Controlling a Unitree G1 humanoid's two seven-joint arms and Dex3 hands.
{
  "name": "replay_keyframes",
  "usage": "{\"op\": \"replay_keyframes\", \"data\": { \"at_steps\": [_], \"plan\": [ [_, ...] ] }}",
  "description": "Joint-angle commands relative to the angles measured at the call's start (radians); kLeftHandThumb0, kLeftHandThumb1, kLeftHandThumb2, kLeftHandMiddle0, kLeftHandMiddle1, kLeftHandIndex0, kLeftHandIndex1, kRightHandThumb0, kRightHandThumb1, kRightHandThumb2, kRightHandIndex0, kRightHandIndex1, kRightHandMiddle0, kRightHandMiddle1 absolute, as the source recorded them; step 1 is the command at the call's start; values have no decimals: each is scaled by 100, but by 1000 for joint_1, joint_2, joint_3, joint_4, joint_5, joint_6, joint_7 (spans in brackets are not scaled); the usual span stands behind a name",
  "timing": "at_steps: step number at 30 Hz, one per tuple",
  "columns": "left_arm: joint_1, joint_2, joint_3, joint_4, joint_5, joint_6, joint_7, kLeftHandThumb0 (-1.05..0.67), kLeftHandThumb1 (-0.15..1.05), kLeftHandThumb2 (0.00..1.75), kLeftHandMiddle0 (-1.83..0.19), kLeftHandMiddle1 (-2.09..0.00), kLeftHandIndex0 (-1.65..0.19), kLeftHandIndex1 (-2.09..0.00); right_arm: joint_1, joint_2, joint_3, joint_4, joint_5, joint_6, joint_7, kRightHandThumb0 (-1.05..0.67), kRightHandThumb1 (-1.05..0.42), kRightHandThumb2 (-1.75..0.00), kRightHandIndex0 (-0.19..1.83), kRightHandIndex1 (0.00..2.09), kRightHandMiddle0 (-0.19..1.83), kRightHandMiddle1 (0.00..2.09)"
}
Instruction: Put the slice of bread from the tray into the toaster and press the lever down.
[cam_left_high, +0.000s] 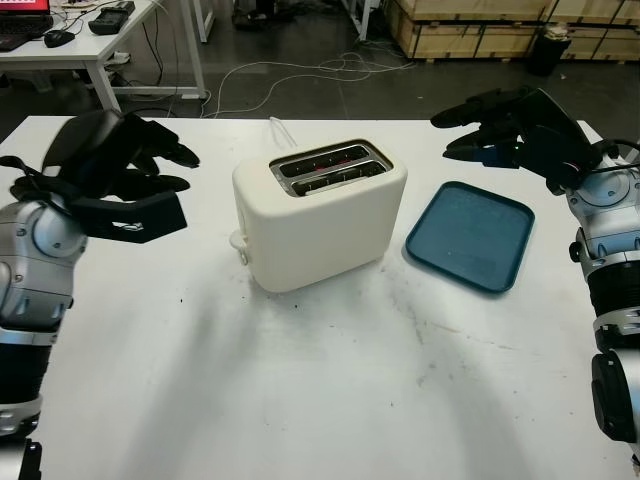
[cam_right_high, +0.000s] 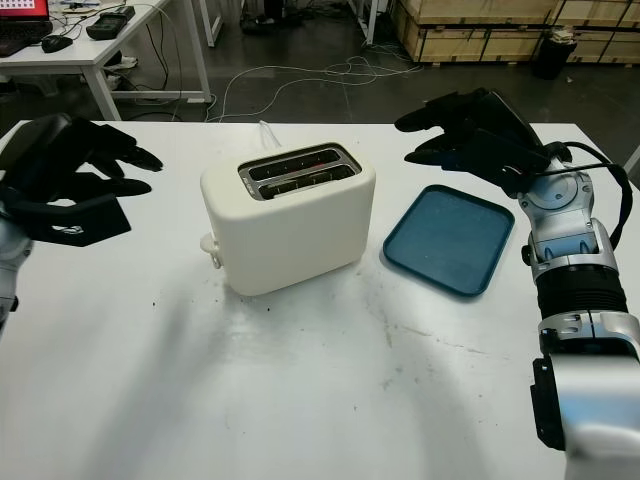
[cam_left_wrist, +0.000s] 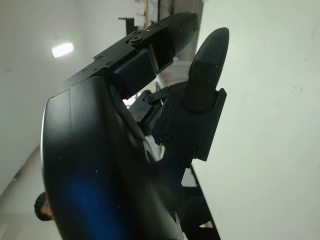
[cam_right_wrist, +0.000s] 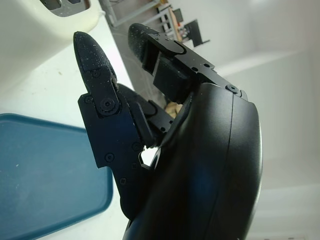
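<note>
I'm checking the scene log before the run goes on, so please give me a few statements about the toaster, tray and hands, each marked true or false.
1. The blue tray has no bread on it. True.
2. The toaster lies tipped on its side. False: it stands upright, slots facing up.
3. The right hand holds a slice of bread. False: it is open, above the tray's far edge.
4. The left hand is open, raised left of the toaster. True.
5. The tray sits on top of the toaster. False: it lies on the table beside it.
</note>
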Motion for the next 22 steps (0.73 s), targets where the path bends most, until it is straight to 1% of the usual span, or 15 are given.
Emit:
{"op": "replay_keyframes", "data": {
  "at_steps": [1, 4, 8, 11, 22],
  "plan": [
    [-11, -8, -11, -22, 20, 25, 4, -49, 83, 1, -90, -75, -111, -5, -6, 7, 3, -23, 1, 11, -9, -59, -80, -1, 105, 0, 93, 0],
    [13, -12, -13, -44, 19, 40, 0, -47, 84, 1, -87, -79, -111, -5, -3, 7, 8, -23, -10, 4, -17, -60, -81, -1, 105, 0, 93, 0],
    [32, -7, -11, -48, 5, 27, 3, -47, 85, 0, -83, -90, -111, -5, -3, 7, 12, -40, -16, 30, -23, -60, -81, 0, 104, 0, 93, 0],
    [38, -5, -7, -47, 2, 25, 5, -47, 85, 0, -82, -93, -111, -5, -5, 6, 15, -44, -15, 30, -23, -59, -81, 0, 104, 0, 92, 0],
    [37, -7, -9, -50, -2, 43, -9, -47, 86, 0, -80, -93, -111, -5, -12, 6, 21, -41, -21, 38, -24, -58, -80, 0, 107, 2, 94, 1]
  ]
}}
